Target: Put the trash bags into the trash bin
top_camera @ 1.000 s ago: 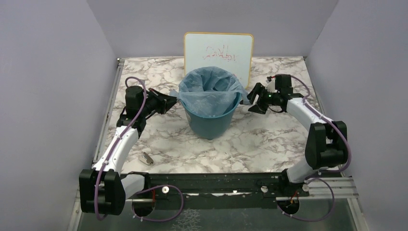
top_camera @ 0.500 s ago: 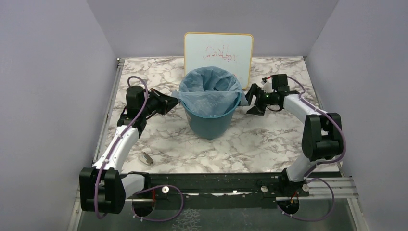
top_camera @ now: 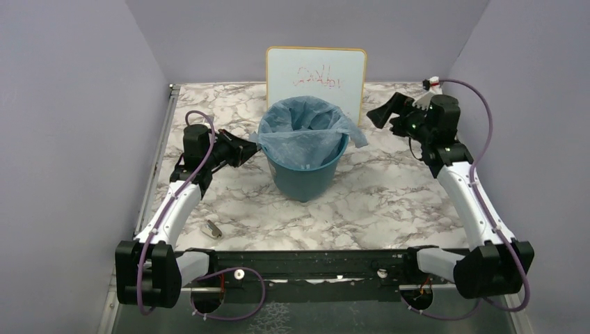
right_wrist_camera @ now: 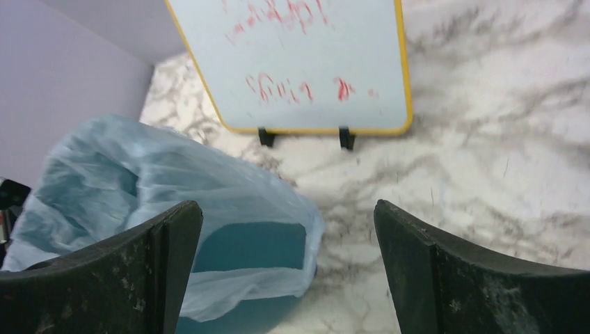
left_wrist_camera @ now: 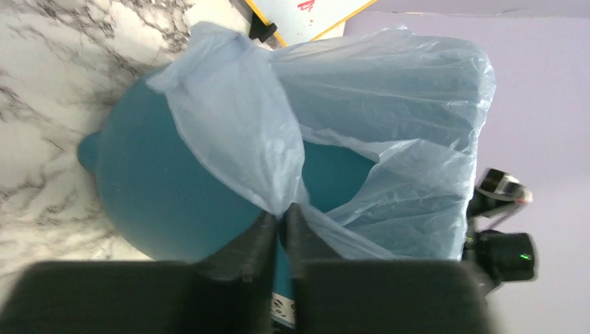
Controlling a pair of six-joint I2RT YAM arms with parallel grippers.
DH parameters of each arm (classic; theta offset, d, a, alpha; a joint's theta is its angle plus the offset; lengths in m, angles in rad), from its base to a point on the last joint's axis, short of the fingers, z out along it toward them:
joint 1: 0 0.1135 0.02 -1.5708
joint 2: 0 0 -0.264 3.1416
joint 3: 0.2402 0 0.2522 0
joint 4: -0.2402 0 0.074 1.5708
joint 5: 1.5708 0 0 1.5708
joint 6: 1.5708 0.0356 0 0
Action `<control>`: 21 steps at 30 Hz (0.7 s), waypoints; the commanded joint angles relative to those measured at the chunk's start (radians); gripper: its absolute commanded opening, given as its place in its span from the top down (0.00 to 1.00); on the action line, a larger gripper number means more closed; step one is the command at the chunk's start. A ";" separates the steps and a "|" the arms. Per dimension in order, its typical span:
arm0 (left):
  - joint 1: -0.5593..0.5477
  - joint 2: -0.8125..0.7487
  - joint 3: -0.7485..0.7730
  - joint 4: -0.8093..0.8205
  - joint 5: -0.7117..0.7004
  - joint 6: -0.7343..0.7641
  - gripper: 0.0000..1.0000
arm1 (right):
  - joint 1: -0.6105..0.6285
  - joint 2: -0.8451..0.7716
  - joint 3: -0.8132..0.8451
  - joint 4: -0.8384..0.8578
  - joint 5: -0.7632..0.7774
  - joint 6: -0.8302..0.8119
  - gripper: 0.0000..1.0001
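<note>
Light-blue trash bags (top_camera: 304, 130) line trash bin (top_camera: 306, 175) | left tool (top_camera: 252, 148) pinches edge | right tool (top_camera: 384, 114) wide, apart

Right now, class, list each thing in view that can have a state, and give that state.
trash bag: opened out inside the bin, edges draped over the rim
trash bin: upright, lined
left gripper: shut on the bag's edge
right gripper: open, empty, clear of the bag
whiteboard: standing upright
</note>
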 commanded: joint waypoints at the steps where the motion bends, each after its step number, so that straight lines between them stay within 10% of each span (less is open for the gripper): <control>1: -0.004 -0.035 -0.033 0.048 -0.023 0.007 0.74 | 0.000 -0.079 -0.049 0.192 0.033 -0.075 0.00; 7: -0.004 -0.151 -0.062 0.051 -0.167 0.065 0.02 | -0.002 -0.075 -0.038 0.280 -0.190 -0.066 0.00; 15: -0.003 -0.371 -0.146 0.022 -0.408 0.096 0.01 | 0.034 -0.043 0.006 0.379 -0.451 -0.073 0.00; 21: -0.003 -0.505 -0.193 0.016 -0.522 0.161 0.01 | 0.215 0.054 0.188 0.125 -0.477 -0.338 0.00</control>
